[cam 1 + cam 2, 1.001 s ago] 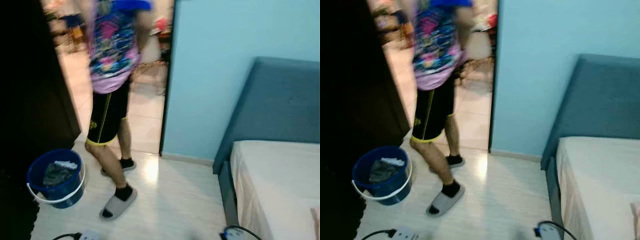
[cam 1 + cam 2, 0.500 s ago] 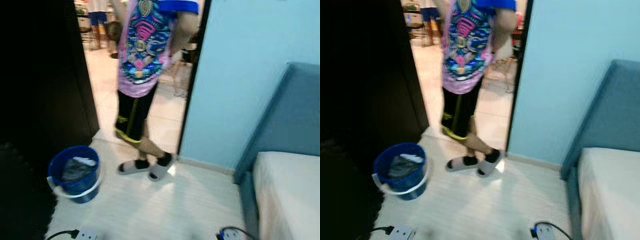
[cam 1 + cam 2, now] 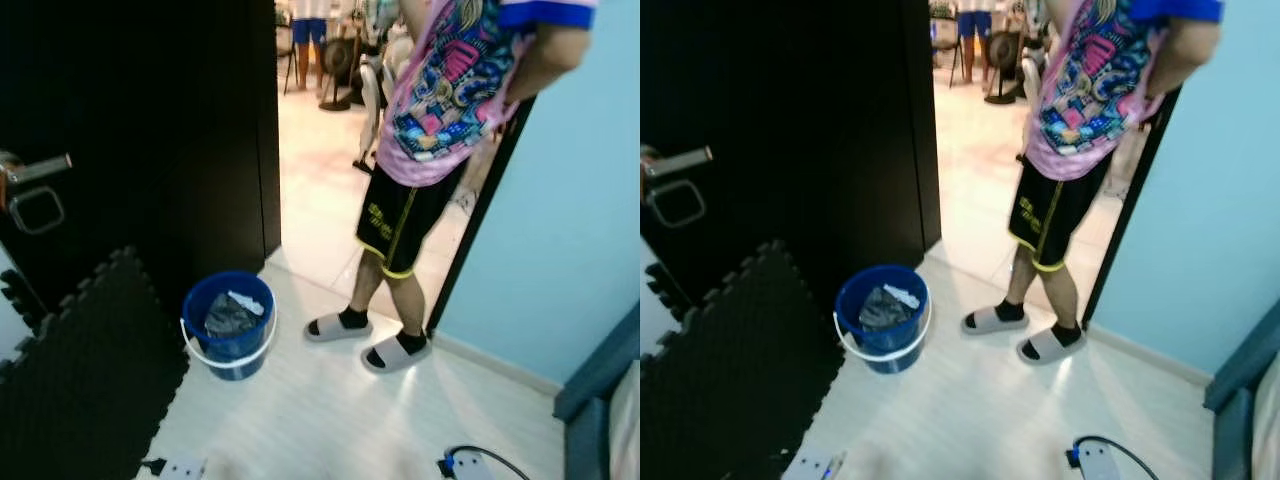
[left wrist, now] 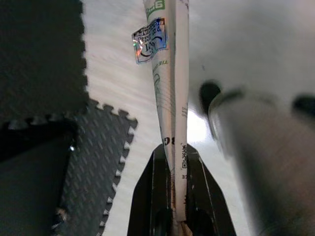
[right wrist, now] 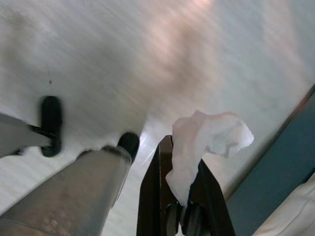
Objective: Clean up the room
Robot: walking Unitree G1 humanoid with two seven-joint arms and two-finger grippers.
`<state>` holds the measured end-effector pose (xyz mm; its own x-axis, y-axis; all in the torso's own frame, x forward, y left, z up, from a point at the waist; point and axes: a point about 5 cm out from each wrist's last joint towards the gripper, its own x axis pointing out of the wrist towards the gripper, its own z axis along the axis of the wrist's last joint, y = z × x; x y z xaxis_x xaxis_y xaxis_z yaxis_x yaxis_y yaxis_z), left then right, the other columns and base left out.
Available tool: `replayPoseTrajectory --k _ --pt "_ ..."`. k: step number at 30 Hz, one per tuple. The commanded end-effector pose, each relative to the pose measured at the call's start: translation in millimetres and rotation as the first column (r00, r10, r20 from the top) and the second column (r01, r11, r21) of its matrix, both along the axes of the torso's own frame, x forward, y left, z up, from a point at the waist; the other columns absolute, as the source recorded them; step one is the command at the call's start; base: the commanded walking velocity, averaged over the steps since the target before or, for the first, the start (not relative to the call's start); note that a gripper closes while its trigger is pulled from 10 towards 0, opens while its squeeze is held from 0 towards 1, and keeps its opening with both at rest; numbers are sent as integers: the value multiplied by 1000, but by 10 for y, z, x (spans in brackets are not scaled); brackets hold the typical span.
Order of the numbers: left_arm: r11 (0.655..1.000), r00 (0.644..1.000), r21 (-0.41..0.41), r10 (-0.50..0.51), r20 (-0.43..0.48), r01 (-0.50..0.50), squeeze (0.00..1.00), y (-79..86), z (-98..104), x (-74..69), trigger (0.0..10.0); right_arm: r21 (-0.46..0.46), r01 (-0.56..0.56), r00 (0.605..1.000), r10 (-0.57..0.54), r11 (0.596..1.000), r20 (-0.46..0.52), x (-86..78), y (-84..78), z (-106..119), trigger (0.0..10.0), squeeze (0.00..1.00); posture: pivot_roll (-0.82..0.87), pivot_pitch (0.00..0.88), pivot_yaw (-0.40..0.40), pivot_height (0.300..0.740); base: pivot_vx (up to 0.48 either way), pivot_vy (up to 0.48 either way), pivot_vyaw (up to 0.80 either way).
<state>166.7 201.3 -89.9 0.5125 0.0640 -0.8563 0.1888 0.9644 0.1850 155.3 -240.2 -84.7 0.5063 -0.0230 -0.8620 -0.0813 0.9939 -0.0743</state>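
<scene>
So from the head camera, there's a round blue plastic bucket with a white handle [image 3: 230,322] sitting on the pale wood-look floor [image 3: 330,420], with some crumpled grey and white stuff inside it. Just beside the bucket is a black foam puzzle mat [image 3: 90,380], and right behind the bucket stands a black door [image 3: 150,130] with a metal lever handle [image 3: 35,170]. A person in a pink patterned shirt, black shorts and grey slides [image 3: 420,150] stands in the doorway, near the bucket on its far side from the mat. The robot's own white arms are held above the floor, well apart from the bucket. Left wrist cam: the left claw [image 4: 174,216] is clamped tight on a folded white printed paper packet [image 4: 170,73], hanging over the floor by the mat edge. Right wrist cam: the right claw [image 5: 182,216] is pinched closed around a crumpled white tissue [image 5: 206,142] above the floor, next to a blue bed frame [image 5: 275,182].
</scene>
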Motion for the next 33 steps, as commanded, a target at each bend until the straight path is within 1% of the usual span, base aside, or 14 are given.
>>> replayPoseTrajectory --k 1,8,13,17,22,24,25,26,27,28,29,30,31,33 --pt "1000 1000 9 27 3 -27 0 66 7 -11 10000 19 -27 999 27 999 35 121 99 29 10000 0 7 0 -48 740 480 0 725" --pt "1000 1000 7 28 9 -28 0 69 16 9 10000 35 -32 999 31 999 44 142 124 34 10000 0 7 0 -43 740 480 0 709" --pt "1000 1000 -3 25 16 -25 0 58 25 33 10000 14 -24 999 24 1000 40 150 127 33 10000 0 5 0 -41 740 480 0 0" --pt "1000 999 -23 10 43 -9 0 17 53 103 10000 10 -14 999 13 1000 46 162 115 40 10000 0 6 0 -40 740 480 0 0" --pt "1000 999 -25 3 49 -2 0 8 59 119 10000 10 -13 999 12 1000 46 164 114 41 10000 0 6 0 -40 740 480 0 0" --pt "998 993 -48 -44 107 49 0 -70 133 278 10000 23 0 999 -1 1000 37 159 119 36 10000 0 7 0 -43 740 480 0 -400" --pt "998 993 -48 -44 107 49 0 -70 133 278 10000 23 0 999 -1 1000 37 159 119 36 10000 0 7 0 -43 740 480 0 -800" --pt "994 986 -77 -69 153 82 0 -141 201 411 10000 28 8 999 -9 1000 36 160 118 36 10000 0 7 0 -43 740 480 0 -800" --pt "994 986 -77 -69 153 82 0 -141 201 411 10000 28 8 999 -9 1000 36 160 118 36 10000 0 7 0 -43 740 480 0 -800" --pt "988 976 -98 -98 192 119 0 -209 265 526 10000 28 13 999 -14 1000 41 168 116 41 10000 0 7 0 -43 740 480 0 -800" --pt "988 976 -98 -98 192 119 0 -209 265 526 10000 28 13 999 -14 1000 41 168 116 41 10000 0 7 0 -43 740 480 0 -800" --pt "981 967 -113 -133 219 160 0 -274 317 613 10000 34 25 998 -26 999 53 181 114 48 10000 0 5 0 -41 740 480 0 -800" --pt "981 967 -113 -133 219 160 0 -274 317 613 10000 34 25 998 -26 999 53 181 114 48 10000 0 5 0 -41 740 480 0 -800" --pt "960 947 -128 -212 241 248 0 -400 383 719 10000 25 12 998 -13 1000 58 200 116 57 10000 0 3 0 -38 740 480 0 0"
